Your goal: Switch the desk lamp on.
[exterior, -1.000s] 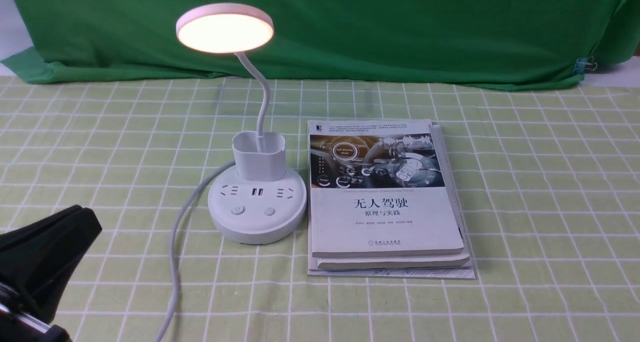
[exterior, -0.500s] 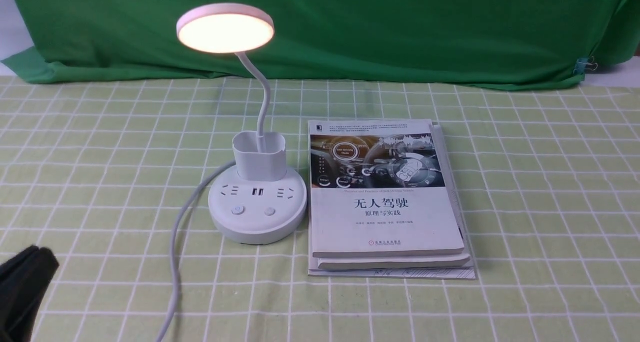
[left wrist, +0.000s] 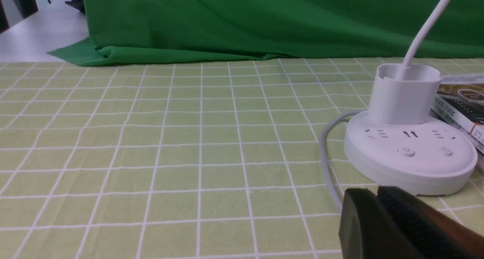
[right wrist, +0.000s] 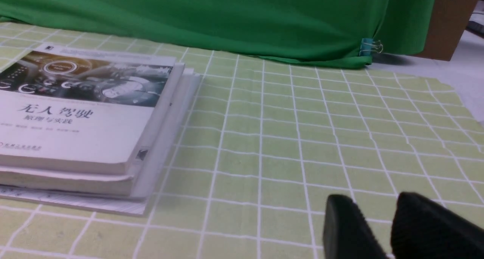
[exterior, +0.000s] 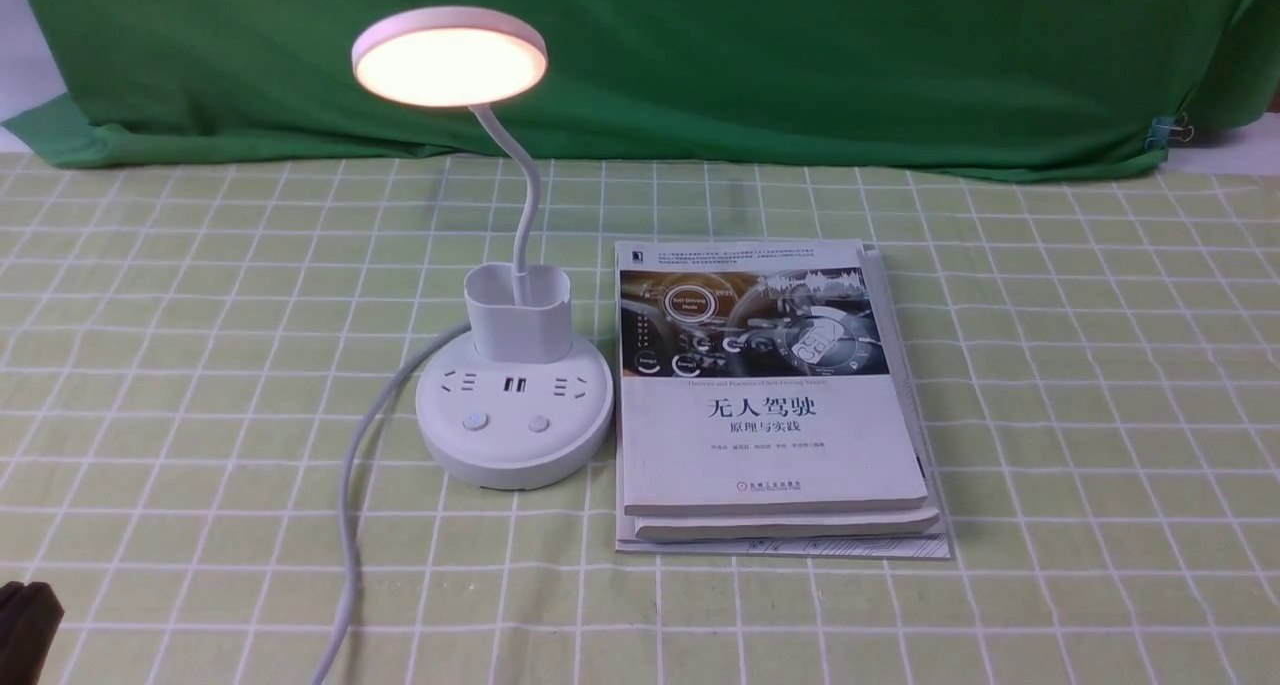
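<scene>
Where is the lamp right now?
In the front view, the lit lamp stands left of centre on the checked cloth, right beside the left edge of the book stack.

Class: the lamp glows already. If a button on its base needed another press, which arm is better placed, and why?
Left, probably. The left gripper sits just short of the desk lamp base, on its side of the table. The right gripper is beyond the books, which lie between.
</scene>
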